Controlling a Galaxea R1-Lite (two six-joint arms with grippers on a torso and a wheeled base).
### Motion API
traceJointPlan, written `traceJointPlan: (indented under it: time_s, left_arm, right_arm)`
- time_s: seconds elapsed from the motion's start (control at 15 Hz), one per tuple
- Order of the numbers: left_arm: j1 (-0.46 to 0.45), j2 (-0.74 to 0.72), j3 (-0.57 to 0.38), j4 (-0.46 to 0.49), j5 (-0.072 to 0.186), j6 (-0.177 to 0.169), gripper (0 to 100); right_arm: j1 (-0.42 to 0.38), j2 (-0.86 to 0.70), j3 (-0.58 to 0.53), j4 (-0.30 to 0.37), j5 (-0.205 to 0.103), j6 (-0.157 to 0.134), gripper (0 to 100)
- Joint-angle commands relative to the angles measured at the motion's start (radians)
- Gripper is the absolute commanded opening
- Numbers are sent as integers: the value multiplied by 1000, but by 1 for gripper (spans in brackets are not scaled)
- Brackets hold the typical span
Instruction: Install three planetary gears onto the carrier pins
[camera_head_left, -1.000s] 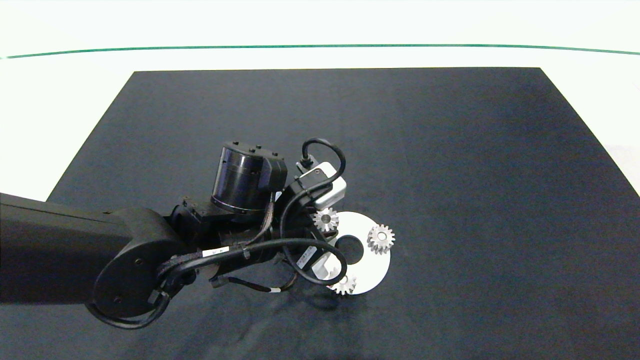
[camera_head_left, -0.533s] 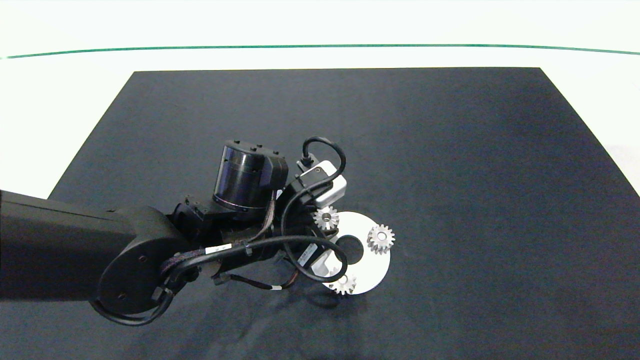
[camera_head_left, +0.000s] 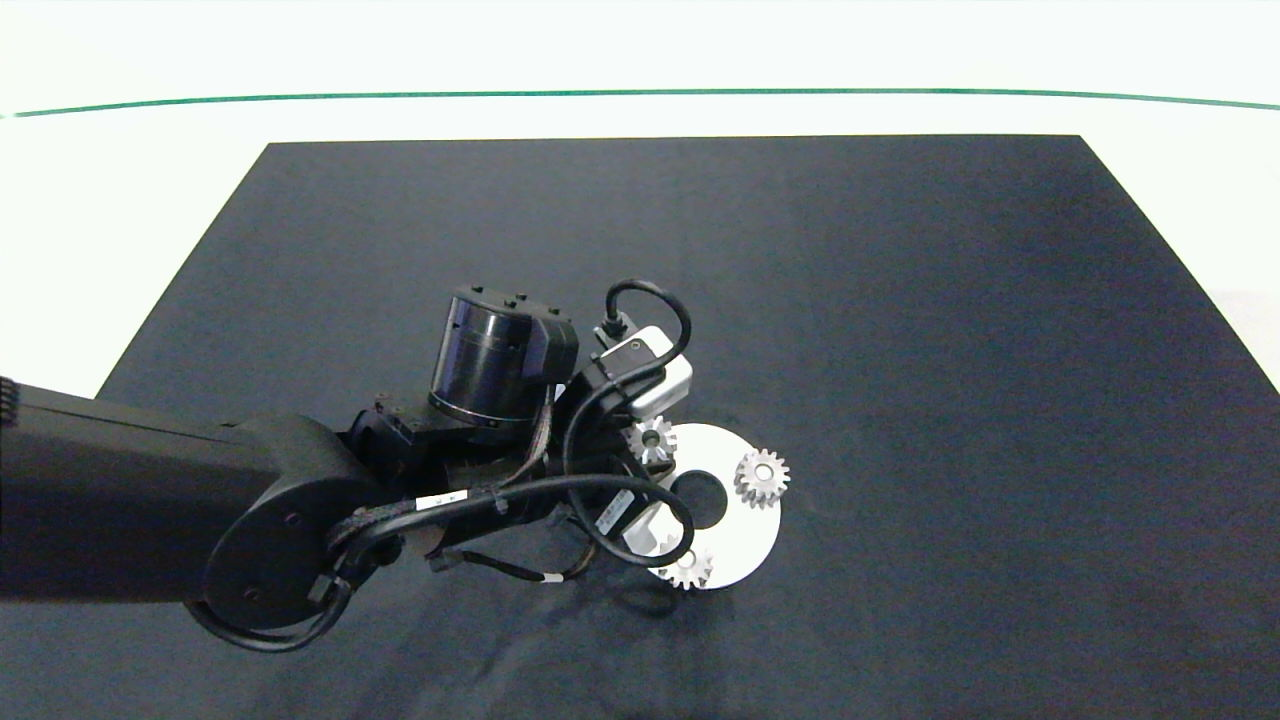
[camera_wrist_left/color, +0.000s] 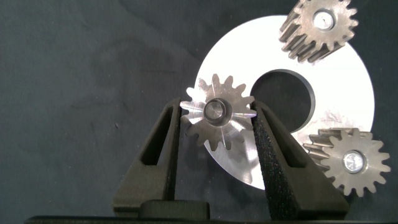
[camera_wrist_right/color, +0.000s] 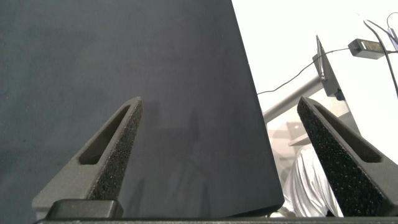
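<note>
Left gripper (camera_wrist_left/color: 217, 118): fingers closed lightly against the teeth of the third planetary gear (camera_wrist_left/color: 217, 112), one finger on each flank; gear bore sits over a carrier pin, pin end visible inside the hole. In the head view this gear (camera_head_left: 686, 568) is at about 11 o'clock on the white disc (camera_head_left: 745, 540). The other two gears (camera_head_left: 762, 478) (camera_head_left: 653, 440), at roughly 2 and 6 o'clock, each rest on a pin.

Judgement: all three gears look mounted; release and withdrawal remain. Full seating of the third cannot be confirmed.

Right gripper (camera_wrist_right/color: 224, 155): wide open, empty, parked at the edge of the dark tabletop (camera_wrist_right/color: 124, 62).
</note>
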Motion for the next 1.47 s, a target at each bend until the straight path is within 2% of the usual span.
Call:
traceJointPlan:
  time_s: [0.07, 0.47, 0.53, 1.0, 1.27, 1.4, 1.47]
  left_arm:
    - [-1, 14, -8, -7, 0, 2, 16]
    - [-1, 15, -5, -1, 0, 1, 16]
    - [-1, 15, -7, 0, 0, 1, 100]
    - [5, 9, 0, -1, 0, 1, 100]
    - [42, -66, -7, 25, 1, -10, 100]
    - [103, -135, -42, 126, 1, -8, 100]
    - [129, -164, -54, 168, 1, -8, 100]
  right_arm:
    - [1, 0, 0, 3, -3, -2, 100]
    - [1, 0, 0, 3, -3, -2, 100]
    - [1, 0, 0, 3, -3, -2, 100]
    - [-1, 2, -9, 3, -3, -2, 100]
    - [-1, 6, -21, 3, -3, -3, 100]
    - [-1, 11, -46, 6, -3, -3, 100]
    - [-1, 12, -64, 29, -3, -3, 100]
